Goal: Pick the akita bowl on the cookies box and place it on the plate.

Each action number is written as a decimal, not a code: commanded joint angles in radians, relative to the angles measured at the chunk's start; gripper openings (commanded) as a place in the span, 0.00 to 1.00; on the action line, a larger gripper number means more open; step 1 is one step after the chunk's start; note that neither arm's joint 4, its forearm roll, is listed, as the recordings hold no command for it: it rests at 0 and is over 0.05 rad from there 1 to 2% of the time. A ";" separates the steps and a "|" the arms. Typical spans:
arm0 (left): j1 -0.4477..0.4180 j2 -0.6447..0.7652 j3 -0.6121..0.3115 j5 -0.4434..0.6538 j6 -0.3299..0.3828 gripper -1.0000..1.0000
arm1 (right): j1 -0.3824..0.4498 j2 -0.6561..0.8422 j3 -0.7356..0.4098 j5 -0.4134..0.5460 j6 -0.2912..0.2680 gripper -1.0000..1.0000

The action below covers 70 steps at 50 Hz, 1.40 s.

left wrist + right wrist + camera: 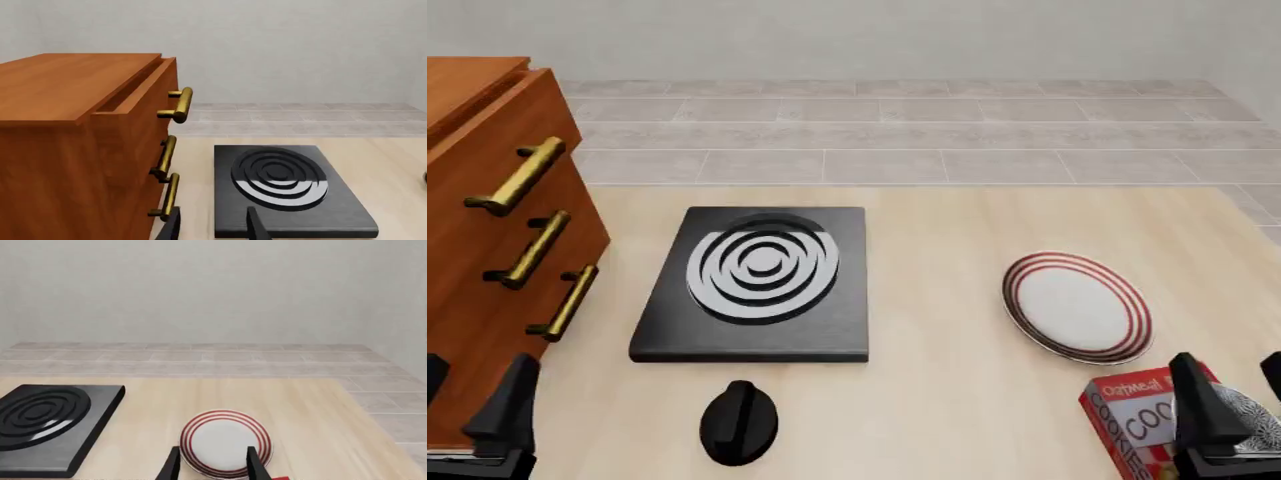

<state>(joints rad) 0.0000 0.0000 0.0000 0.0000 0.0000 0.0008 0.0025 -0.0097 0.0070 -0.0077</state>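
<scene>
Our right gripper hangs with jaws apart, holding nothing, above the akita bowl, which sits beside the cookies box at the table's near right corner. The plate lies just beyond. We judge a clumsy descent could knock the bowl against the box. Our left gripper also hangs spread and unladen.

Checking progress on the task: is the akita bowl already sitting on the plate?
No; in the front view the plate is bare, and the akita bowl sits beside the cookies box.
</scene>
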 commanded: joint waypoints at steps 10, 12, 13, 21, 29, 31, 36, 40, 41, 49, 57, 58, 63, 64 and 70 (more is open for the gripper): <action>0.000 0.000 0.000 0.000 0.000 1.00 | -0.003 0.021 0.010 -0.014 0.008 1.00; 0.000 0.000 0.000 0.000 0.000 1.00 | -0.001 0.034 0.010 -0.027 0.007 1.00; 0.000 0.000 0.000 0.000 0.000 1.00 | -0.001 0.041 0.010 -0.033 0.007 1.00; 0.000 0.000 0.000 0.000 0.000 1.00 | 0.000 0.086 0.009 -0.080 0.002 1.00; 0.000 0.000 0.000 0.000 0.000 1.00 | -0.008 0.161 -0.094 -0.052 0.083 1.00; 0.000 0.000 0.000 0.000 0.000 1.00 | 0.025 0.144 -0.199 0.031 0.037 1.00; 0.000 0.000 0.000 0.000 0.000 1.00 | 0.002 0.221 -0.399 0.169 0.043 1.00; 0.000 0.000 0.000 0.000 0.000 1.00 | 0.001 0.299 -0.530 0.264 0.002 1.00; 0.000 0.000 0.000 0.000 0.000 1.00 | -0.002 0.311 -0.555 0.285 -0.009 1.00; 0.000 0.000 0.000 0.000 0.000 1.00 | -0.152 0.454 -0.728 0.451 0.006 1.00; 0.000 0.000 0.000 0.000 0.000 1.00 | -0.215 0.552 -0.855 0.591 0.038 1.00; 0.000 0.000 0.000 0.000 0.000 1.00 | -0.266 0.570 -0.866 0.612 0.044 1.00; 0.000 0.000 0.000 0.000 0.000 1.00 | -0.241 0.603 -0.884 0.654 0.092 1.00; 0.000 0.000 0.000 0.000 0.000 1.00 | -0.245 0.569 -0.902 0.646 0.091 1.00; 0.000 0.000 0.000 0.000 0.000 1.00 | -0.275 0.615 -0.909 0.706 0.050 1.00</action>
<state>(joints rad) 0.0000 0.0000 0.0000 0.0000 0.0000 -0.2283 0.5533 -0.8449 0.6052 0.0536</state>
